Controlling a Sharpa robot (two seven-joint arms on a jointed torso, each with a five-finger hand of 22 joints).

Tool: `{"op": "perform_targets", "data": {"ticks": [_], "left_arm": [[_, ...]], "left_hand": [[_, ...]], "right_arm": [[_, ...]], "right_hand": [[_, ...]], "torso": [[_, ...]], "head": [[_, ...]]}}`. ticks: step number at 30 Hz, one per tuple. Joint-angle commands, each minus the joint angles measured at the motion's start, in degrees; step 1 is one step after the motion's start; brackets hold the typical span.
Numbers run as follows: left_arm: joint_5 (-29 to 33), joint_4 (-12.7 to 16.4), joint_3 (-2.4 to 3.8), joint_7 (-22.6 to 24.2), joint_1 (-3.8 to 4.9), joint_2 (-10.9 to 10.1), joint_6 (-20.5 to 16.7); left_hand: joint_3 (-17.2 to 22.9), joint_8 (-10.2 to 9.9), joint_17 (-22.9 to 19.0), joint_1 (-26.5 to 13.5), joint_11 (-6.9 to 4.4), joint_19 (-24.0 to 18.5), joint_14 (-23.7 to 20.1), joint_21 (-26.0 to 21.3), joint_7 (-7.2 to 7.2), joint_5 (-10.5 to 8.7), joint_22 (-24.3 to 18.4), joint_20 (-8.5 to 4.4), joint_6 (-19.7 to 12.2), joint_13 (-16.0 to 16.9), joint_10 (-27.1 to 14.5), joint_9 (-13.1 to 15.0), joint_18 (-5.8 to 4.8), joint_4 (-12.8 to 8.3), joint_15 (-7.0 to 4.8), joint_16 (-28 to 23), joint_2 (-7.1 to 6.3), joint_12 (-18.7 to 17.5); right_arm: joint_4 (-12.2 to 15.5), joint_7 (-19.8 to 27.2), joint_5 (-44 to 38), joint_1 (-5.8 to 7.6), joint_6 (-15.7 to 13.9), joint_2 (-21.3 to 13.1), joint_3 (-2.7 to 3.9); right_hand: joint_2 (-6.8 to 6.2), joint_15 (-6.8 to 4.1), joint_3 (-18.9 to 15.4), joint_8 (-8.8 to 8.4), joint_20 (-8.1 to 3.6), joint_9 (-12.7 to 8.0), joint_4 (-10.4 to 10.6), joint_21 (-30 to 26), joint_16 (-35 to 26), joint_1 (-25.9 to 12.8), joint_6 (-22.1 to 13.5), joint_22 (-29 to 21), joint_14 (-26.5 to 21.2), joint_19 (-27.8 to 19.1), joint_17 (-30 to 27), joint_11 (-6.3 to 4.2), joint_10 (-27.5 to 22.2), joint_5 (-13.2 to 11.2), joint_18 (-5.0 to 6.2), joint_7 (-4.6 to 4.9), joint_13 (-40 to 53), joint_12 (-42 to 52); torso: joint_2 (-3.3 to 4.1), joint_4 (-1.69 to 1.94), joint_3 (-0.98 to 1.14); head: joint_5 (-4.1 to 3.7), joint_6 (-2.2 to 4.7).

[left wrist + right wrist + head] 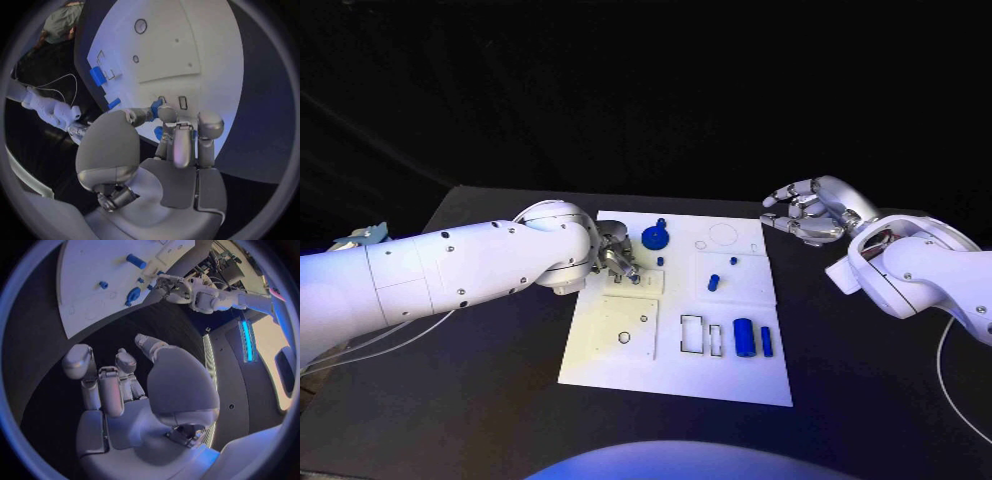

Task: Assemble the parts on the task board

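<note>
we count one white task board (678,375) on the black table (473,400), with six blue parts showing on it: a round disc (655,238), a short peg (713,282), two tiny ones (659,261), two bars (744,337). left hand (617,262) fingers (167,114) pinch a blue part (155,107) over the board; right hand (808,214) hovers beside it, fingers curled, holding nothing.

No readable text, label, brand, number or sign anywhere: none on the task board (678,370), on the blue parts (744,337), or on the white arms and silver hands.
</note>
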Motion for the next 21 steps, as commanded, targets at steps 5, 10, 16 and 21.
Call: {"op": "perform_targets", "data": {"ticks": [5,10,16,21], "left_arm": [[1.17,1.77,0.14,2.59,-0.13,-1.14,-7.26],[1.22,1.69,0.15,2.46,-0.56,-1.14,-7.14],[0.89,0.5,0.14,1.67,-1.36,-0.31,-5.92],[-1.3,-0.09,0.13,1.37,-2.11,0.08,-5.26]], "left_hand": [[8.43,0.38,3.16,0.17,-0.13,0.69,3.12,0.43,-1.58,0.11,0.57,-0.15,1.85,0.49,0.77,7.04,-0.55,-8.82,-0.56,0.25,0.81,0.5],[8.43,0.38,3.16,0.17,-0.13,0.69,3.12,0.43,-1.58,0.11,0.57,-0.15,1.85,0.49,0.77,7.04,-0.55,-8.82,-0.56,0.25,0.81,0.5],[8.42,0.4,3.15,0.15,-0.14,0.75,3.12,0.47,-1.59,0.11,0.65,-0.17,1.88,0.49,0.83,7.04,-0.56,-8.84,-0.58,0.24,0.83,0.54],[8.41,0.41,3.18,0.15,-0.15,0.76,3.13,0.48,-1.6,0.11,0.66,-0.17,1.89,0.6,0.89,7.03,-0.56,-8.87,-0.59,0.26,0.82,0.62]], "right_arm": [[0.09,0.39,0.04,-0.04,-0.41,-0.19,0.02],[0.12,0.37,0.2,-0.04,-0.46,-0.28,0.02],[0.09,0.38,0.33,-0.05,-0.43,-0.25,0.02],[0.04,0.37,0.38,-0.07,-0.42,-0.29,0.02]], "right_hand": [[0.17,-0.45,0.03,0.2,0.01,-0.07,0.31,-0.34,-0.21,-0.58,-0.11,-0.05,3.49,-0.26,5.7,-0.08,-0.17,0.14,1.12,-0.03,0.0,-0.28],[0.17,-0.45,0.03,0.2,0.01,-0.07,0.31,-0.34,-0.21,-0.58,-0.11,-0.05,3.49,-0.26,5.7,-0.08,-0.17,0.14,1.12,-0.03,0.0,-0.28],[0.17,-0.45,0.03,0.2,0.01,-0.07,0.31,-0.34,-0.21,-0.58,-0.11,-0.05,3.49,-0.26,5.7,-0.08,-0.17,0.14,1.12,-0.03,0.0,-0.28],[0.17,-0.45,0.03,0.2,0.01,-0.07,0.31,-0.34,-0.21,-0.58,-0.11,-0.05,3.49,-0.26,5.7,-0.08,-0.17,0.14,1.12,-0.03,0.0,-0.28]], "torso": [[0.04,0.02,0.05],[0.01,0.04,0.11],[0.04,-0.09,0.08],[0.04,-0.09,0.05]], "head": [[-0.04,-0.06],[0.02,-0.16],[0.09,-0.3],[0.01,-0.4]]}}
